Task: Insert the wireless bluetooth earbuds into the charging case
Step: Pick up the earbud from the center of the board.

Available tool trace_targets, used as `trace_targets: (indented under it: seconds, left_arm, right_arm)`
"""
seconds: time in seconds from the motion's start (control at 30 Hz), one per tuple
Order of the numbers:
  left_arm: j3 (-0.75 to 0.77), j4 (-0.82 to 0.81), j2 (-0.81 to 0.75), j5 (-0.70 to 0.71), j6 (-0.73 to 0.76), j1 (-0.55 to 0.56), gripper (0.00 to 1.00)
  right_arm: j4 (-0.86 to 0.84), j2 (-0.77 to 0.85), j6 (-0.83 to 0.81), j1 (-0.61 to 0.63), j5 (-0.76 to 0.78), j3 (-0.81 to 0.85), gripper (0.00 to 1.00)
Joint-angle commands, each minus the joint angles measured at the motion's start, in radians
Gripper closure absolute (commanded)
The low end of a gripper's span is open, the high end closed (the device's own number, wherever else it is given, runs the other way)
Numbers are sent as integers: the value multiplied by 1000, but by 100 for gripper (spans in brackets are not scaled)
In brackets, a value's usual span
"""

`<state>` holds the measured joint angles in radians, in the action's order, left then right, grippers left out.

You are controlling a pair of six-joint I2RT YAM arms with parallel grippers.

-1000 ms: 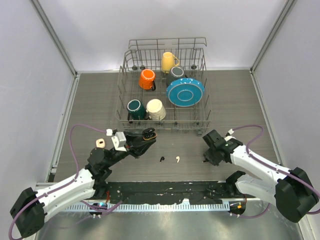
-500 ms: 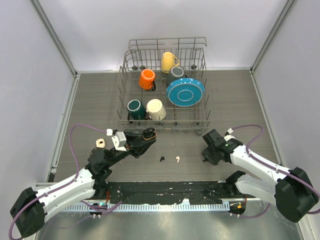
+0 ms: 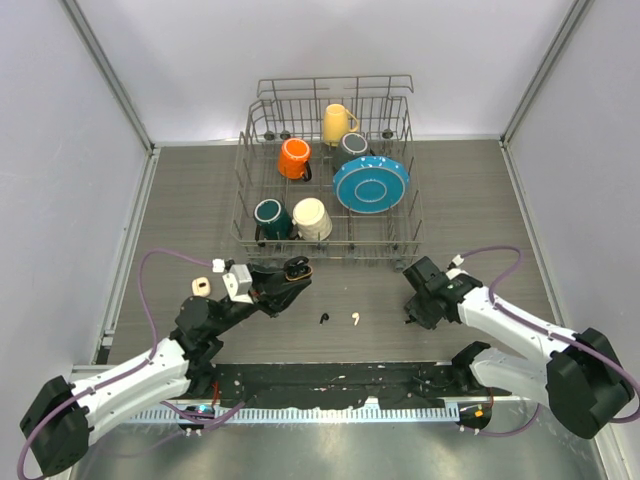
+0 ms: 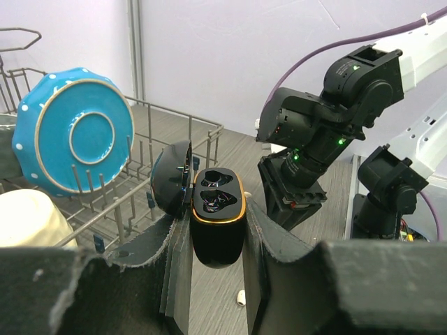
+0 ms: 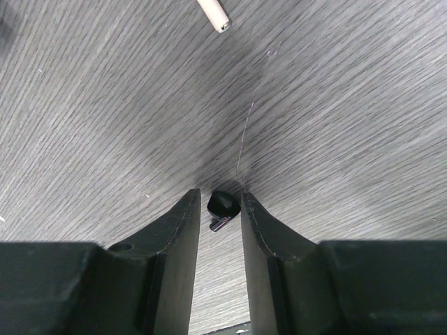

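the left claw (image 4: 216,241) is clenched on a black charging case (image 4: 218,213), pinching its lower body between both fingers and holding it off the worktop (image 3: 470,200). the case's lid (image 4: 171,180) is swung open to the claw's left side, and the gold-rimmed top with two dark wells faces up. whether anything sits in those wells cannot be told. just beyond this claw stands a wire dish rack (image 3: 246,190) with mugs and a blue plate (image 3: 370,183). the right claw (image 5: 220,209) is down at the worktop, its fingers nearly together and closing around a black earbud (image 5: 223,203) right at their tips, with the bud's rounded head still loose between them. ahead of that claw, at the top edge of its own view, lies a white stem (image 5: 213,14). between the two claws, apart from both, a second black earbud (image 3: 322,319) and a white earbud (image 3: 354,320) lie near each other on the worktop, closer to the left claw's side.
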<state>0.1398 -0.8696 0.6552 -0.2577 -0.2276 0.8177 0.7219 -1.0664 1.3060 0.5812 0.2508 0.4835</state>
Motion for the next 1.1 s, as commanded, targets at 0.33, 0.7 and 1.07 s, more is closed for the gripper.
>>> trace_targets:
  seconds: [0.33, 0.7, 1.07]
  left_arm:
    - [-19, -28, -37, 35, 16, 0, 100]
    - [-13, -22, -29, 34, 16, 0, 100]
    - [10, -22, 4, 17, 14, 0, 100]
  right_arm:
    - [-9, -83, -16, 2, 19, -8, 68]
    - [-29, -50, -25, 2, 18, -16, 87]
    - [-12, 129, -214, 5, 28, 53, 99]
